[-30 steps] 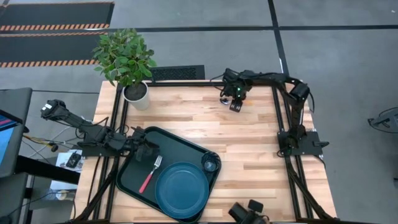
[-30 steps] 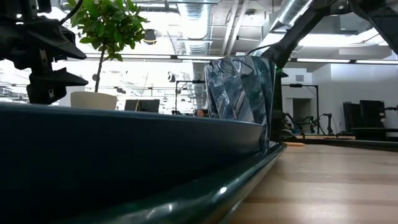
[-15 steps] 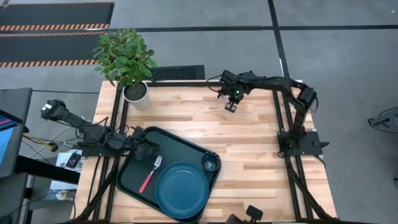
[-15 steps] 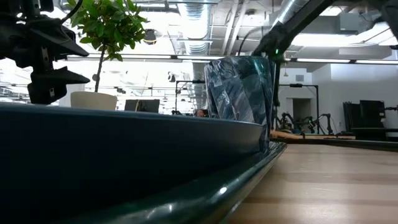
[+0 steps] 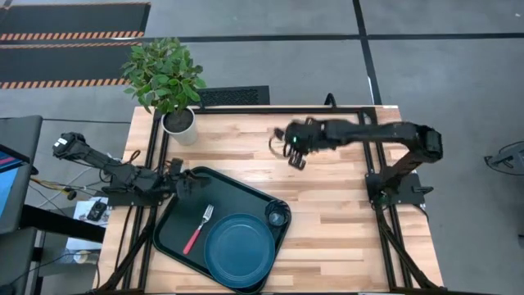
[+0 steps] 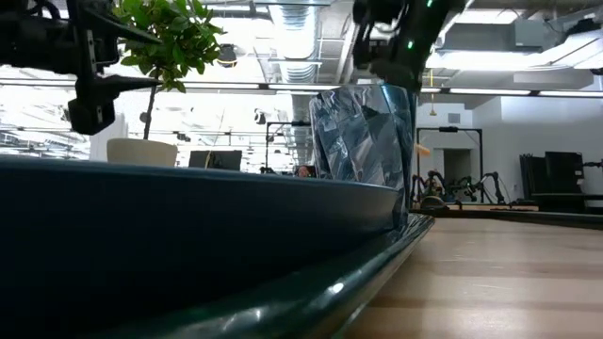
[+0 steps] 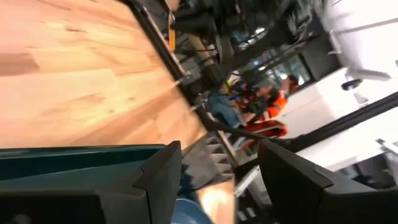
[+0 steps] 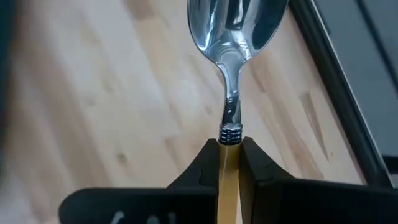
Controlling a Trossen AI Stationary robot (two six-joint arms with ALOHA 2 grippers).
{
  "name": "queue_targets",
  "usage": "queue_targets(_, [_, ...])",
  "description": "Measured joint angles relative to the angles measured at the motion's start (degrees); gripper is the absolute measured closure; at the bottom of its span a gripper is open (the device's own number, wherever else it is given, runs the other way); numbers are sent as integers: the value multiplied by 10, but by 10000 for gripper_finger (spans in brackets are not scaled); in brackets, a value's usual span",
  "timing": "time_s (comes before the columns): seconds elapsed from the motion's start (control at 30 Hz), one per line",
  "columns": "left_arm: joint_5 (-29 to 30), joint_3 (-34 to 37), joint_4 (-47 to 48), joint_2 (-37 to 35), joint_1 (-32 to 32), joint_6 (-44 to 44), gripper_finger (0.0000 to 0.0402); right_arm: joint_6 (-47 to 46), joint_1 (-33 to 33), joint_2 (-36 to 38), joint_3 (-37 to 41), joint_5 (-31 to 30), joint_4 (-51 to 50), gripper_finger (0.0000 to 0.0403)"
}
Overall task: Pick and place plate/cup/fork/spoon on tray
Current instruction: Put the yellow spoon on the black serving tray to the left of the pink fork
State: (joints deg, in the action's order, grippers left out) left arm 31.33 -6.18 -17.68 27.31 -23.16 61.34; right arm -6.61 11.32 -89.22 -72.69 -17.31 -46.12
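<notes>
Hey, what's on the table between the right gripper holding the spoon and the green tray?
Nothing: the high view shows bare wood between the right gripper and the tray.

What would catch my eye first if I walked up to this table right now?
Probably the right pincer, out over the middle of the wooden table, clamped on the orange-handled silver spoon. Next, the large dark-green rectangular plastic tray at the near left already carries the round dark-blue plate, the small dark cup and the pink-handled fork.

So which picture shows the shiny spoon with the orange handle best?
The right wrist view: the silver-bowled, orange-handled spoon fills it, its handle clamped in the right gripper. The high view shows it only faintly, the low view only an orange bit, the left wrist view likewise.
</notes>
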Motion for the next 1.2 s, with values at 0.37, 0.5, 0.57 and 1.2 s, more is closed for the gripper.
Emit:
queue_targets(0.37, [-98,-105,100,35,104,9,203,-55,-136,-37,-61,-87,-24,370])
queue_targets(0.5, [-103,-167,166,85,141,-32,203,-52,-140,-65,-104,-85,-58,370])
queue_targets(0.57, [-103,-189,200,103,159,-48,203,-50,-139,-78,-126,-84,-52,370])
queue_targets(1.2, [-211,-252,163,265,259,-101,203,41,-151,-195,-236,-79,-34,367])
